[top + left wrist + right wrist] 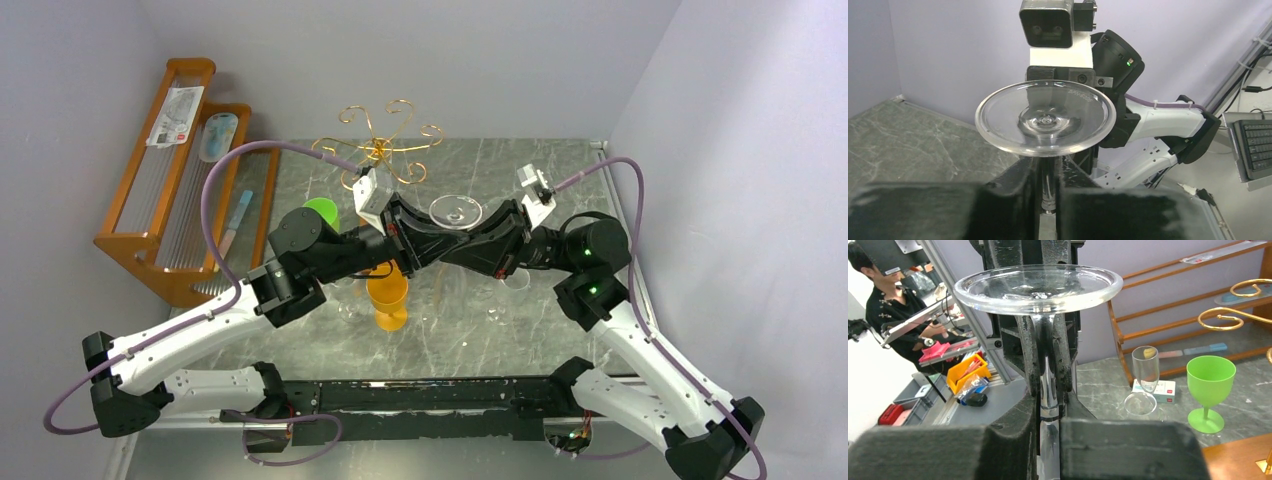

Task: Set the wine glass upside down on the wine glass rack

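A clear wine glass hangs upside down in mid-air, its round foot (456, 211) on top. My left gripper (425, 245) and right gripper (468, 245) meet under the foot from opposite sides. In the left wrist view the left gripper (1049, 172) is shut on the stem (1048, 187) below the foot (1045, 124). In the right wrist view the right gripper (1049, 410) is shut on the stem (1048, 390), lower than the left fingers (1028, 355). The gold wire rack (385, 140) stands behind, at the table's far side; its curls (1220, 317) show at the right. The bowl is hidden.
A stepped brown wooden shelf (180, 180) stands at the far left. A green goblet (322, 212) and an orange goblet (388, 295) stand under the left arm. A clear flute (1145, 370) and a small box (1163, 390) sit near the shelf.
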